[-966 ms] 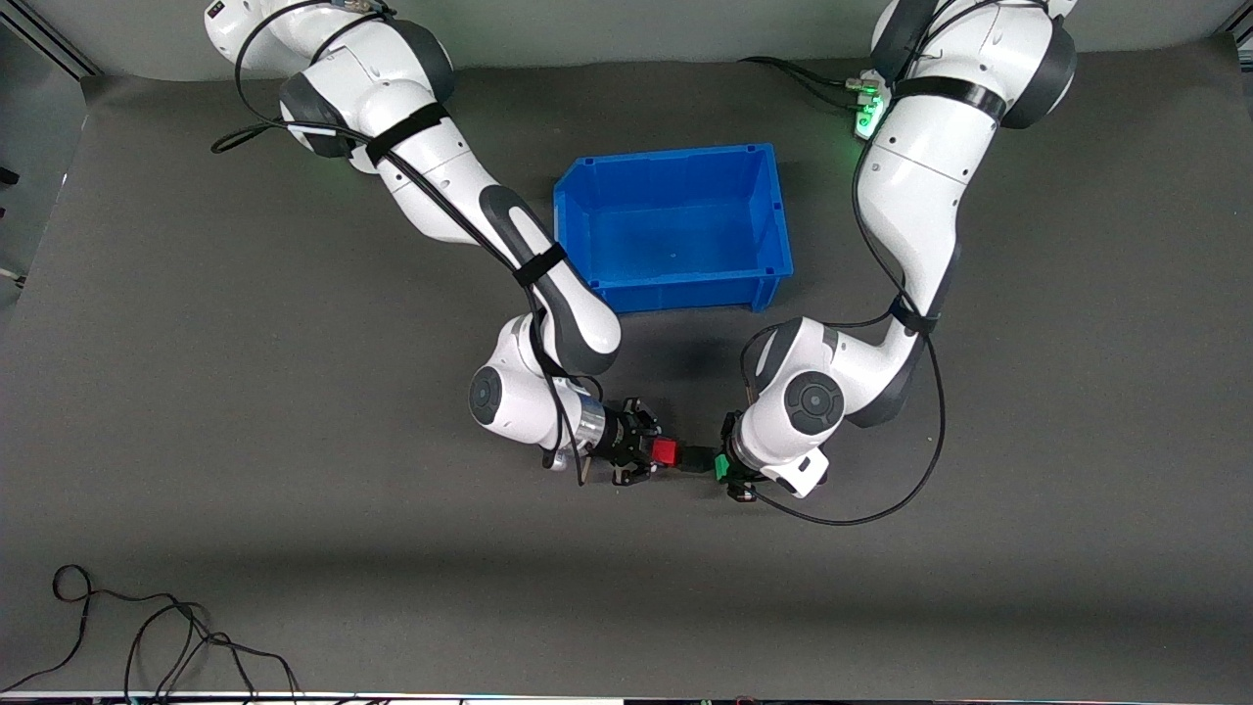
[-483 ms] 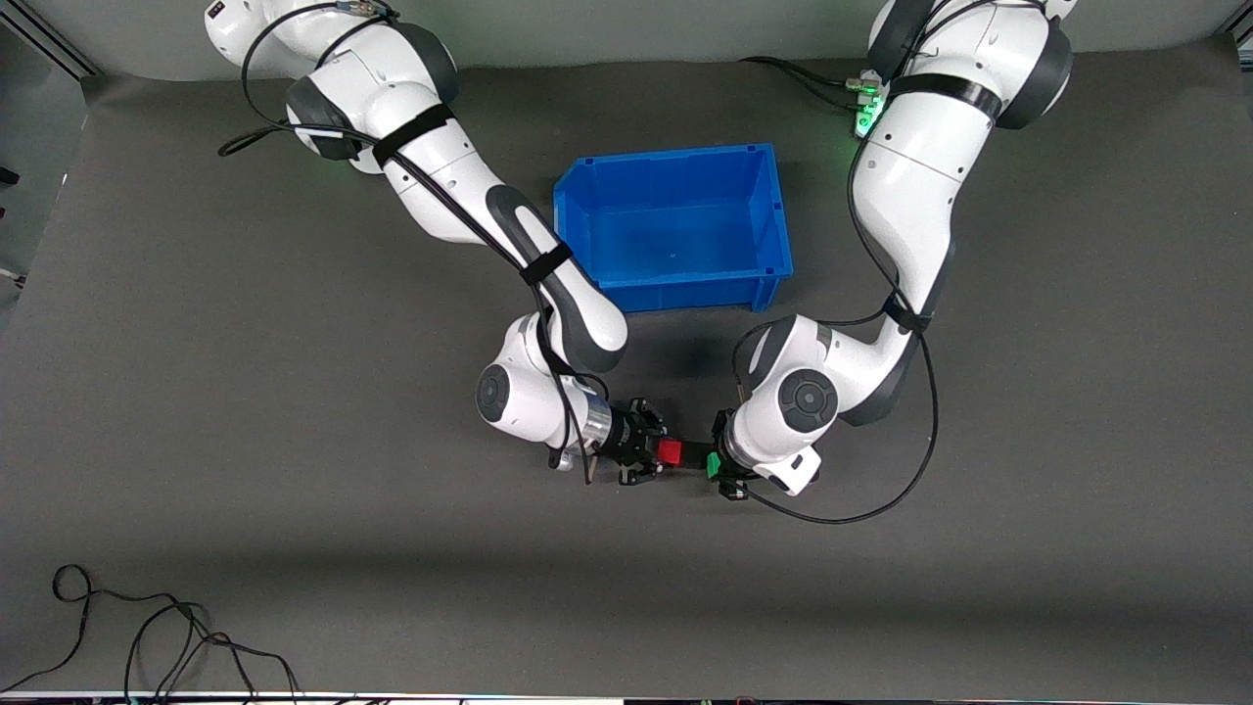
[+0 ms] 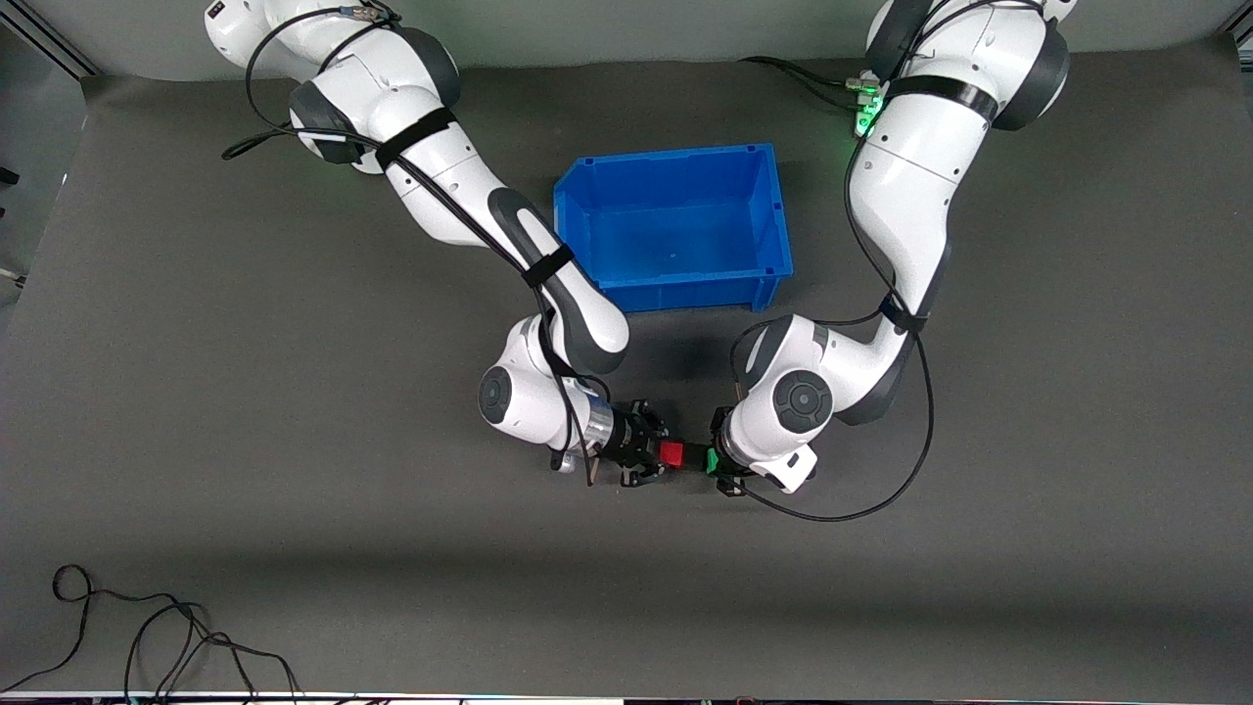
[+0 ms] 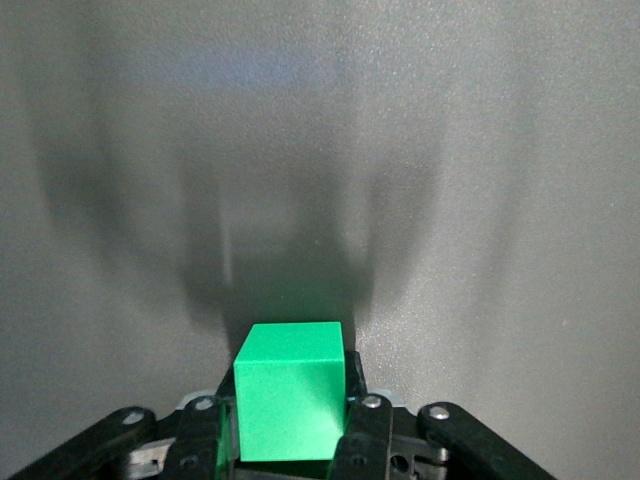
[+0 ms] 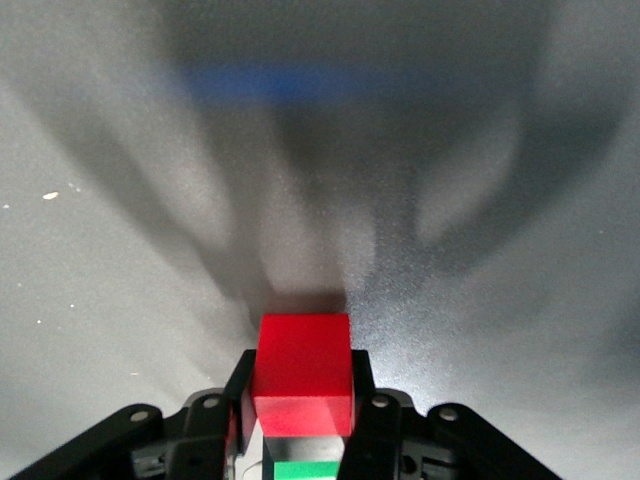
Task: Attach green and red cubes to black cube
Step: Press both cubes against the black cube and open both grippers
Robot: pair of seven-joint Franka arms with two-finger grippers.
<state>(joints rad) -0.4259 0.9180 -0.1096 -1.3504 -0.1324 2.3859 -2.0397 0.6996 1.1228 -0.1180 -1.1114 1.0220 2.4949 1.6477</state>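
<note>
My right gripper (image 3: 654, 454) is shut on the red cube (image 3: 671, 453), and my left gripper (image 3: 722, 462) is shut on the green cube (image 3: 712, 460). Both hold their cubes above the table, over the spot in front of the blue bin. The black cube (image 3: 693, 456) sits between the red and green cubes, in one row, touching both as far as I can see. In the right wrist view the red cube (image 5: 302, 372) is between the fingers (image 5: 240, 392), with the black cube (image 5: 335, 446) and a green strip (image 5: 308, 470) past it. In the left wrist view the green cube (image 4: 290, 390) fills the jaws.
The blue bin (image 3: 578, 211), open and with nothing in it, stands farther from the front camera than the cubes, between the two arms. A black cable (image 3: 147, 636) lies at the table's near edge toward the right arm's end.
The two grippers have moved toward each other. The gap between the red cube and the black cube has closed. Both arms shifted slightly toward the middle.
</note>
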